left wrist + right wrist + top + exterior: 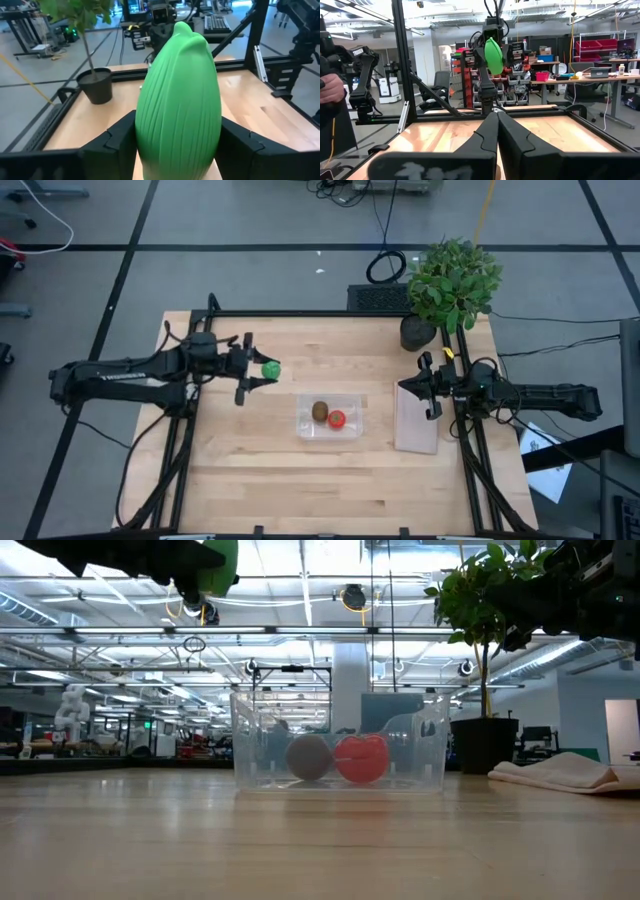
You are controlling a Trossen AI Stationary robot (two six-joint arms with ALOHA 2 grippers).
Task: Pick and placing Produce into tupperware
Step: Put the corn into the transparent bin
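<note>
A bright green oblong produce piece (271, 369) hangs high above the table's left half, with my left gripper (262, 370) shut on it. The clear tupperware (330, 417) stands on the table's middle and holds a brown kiwi-like ball (320, 411) and a red tomato-like ball (337, 419) on its floor. My right gripper (496, 125) waits shut at the table's right side, above the whitish panel (416, 420), touching nothing. My left gripper pinches the green piece's lower sides (150, 145) between its two fingers (112, 145), one on each side. The fingers reach out nearly level from the table's left. The piece stands upright between the fingers, its narrow tip (182, 27) up, lifted clear of the table.
A leafy potted plant (452, 285) stands at the table's far right corner. The flat whitish panel lies right of the tupperware. Bare wood lies near the front edge (320, 510). A person's hand (330, 90) shows beyond the table in the right wrist view.
</note>
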